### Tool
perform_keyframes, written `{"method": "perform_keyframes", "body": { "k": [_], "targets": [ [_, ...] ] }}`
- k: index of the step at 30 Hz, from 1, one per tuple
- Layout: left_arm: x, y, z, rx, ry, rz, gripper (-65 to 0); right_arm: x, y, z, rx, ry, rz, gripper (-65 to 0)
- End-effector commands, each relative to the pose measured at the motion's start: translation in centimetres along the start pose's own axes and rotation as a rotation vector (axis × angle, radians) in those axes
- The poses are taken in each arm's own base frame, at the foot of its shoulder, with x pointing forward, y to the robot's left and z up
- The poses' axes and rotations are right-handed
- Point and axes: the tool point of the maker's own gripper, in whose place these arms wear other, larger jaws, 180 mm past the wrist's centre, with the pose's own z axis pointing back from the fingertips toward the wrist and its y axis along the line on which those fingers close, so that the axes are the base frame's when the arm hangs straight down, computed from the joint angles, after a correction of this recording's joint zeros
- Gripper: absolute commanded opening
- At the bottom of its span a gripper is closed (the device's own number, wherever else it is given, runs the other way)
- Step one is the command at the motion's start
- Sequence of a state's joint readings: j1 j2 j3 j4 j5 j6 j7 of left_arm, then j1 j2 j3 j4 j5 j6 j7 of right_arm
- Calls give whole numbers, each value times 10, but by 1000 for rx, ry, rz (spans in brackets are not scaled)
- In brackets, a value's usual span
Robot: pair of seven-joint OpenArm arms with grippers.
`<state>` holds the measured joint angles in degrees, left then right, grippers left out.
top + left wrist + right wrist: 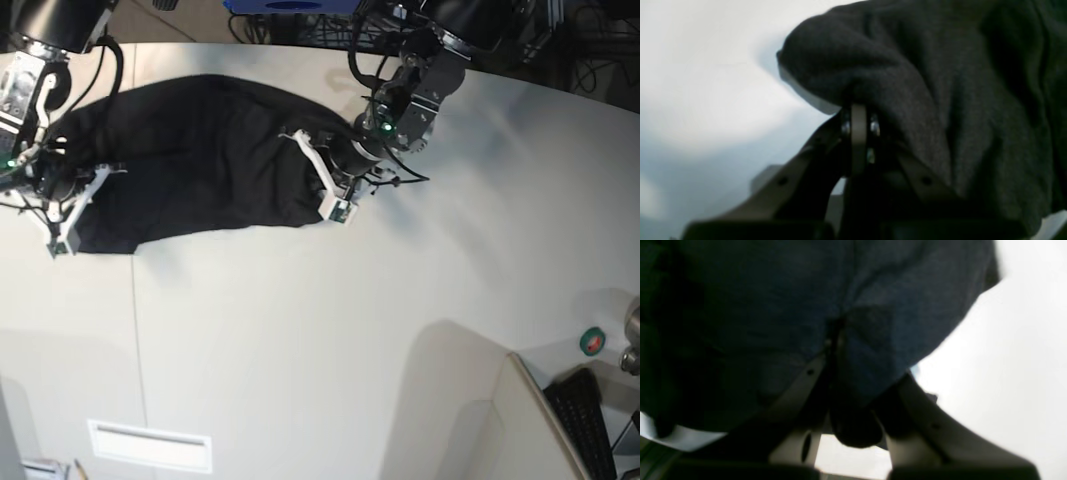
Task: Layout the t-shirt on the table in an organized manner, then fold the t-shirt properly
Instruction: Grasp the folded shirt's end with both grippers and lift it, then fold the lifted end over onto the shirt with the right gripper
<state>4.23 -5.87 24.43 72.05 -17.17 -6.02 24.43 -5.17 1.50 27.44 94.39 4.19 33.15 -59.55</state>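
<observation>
- Black t-shirt [200, 160] lies spread on the off-white table [330, 340], far-left part, stretched betw. both arms, still rumpled.
- Left gripper [335, 185] at shirt's edge on base view's right; wrist cam shows fingers [858, 133] pinched tight on a cloth fold.
- Right gripper [62, 205] at the opposite edge, fingers [813, 373] closed w/ dark fabric clamped betw. them.
- Print side not visible.
</observation>
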Motion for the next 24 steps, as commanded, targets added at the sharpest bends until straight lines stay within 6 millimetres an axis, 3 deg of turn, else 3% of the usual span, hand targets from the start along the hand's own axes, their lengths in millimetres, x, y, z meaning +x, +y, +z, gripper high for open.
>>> {"method": "perform_keyframes", "body": {
  "k": [1,5,8,13,16,21,24],
  "targets": [
    [1,-5,-1,-10,9,-5,-650,10,-2,12,-44,-33,28,-650],
    [-4,-7,0,-14,17,1,-650,17,50,30,-50,-55,213,-650],
    [-5,-4,1,-6,19,3,-650,12,95,31,3,-44,318,-650],
    [-15,6,5,7,40,-9,-650,4,137,30,68,-31,381,-650],
    [-21,6,9,12,46,-5,-650,9,153,31,89,-52,340,-650],
    [-24,3,13,6,47,-15,-650,26,203,39,237,-122,212,-650],
    [-23,4,14,8,43,-13,-650,31,217,34,285,-112,137,-650]
  ]
}}
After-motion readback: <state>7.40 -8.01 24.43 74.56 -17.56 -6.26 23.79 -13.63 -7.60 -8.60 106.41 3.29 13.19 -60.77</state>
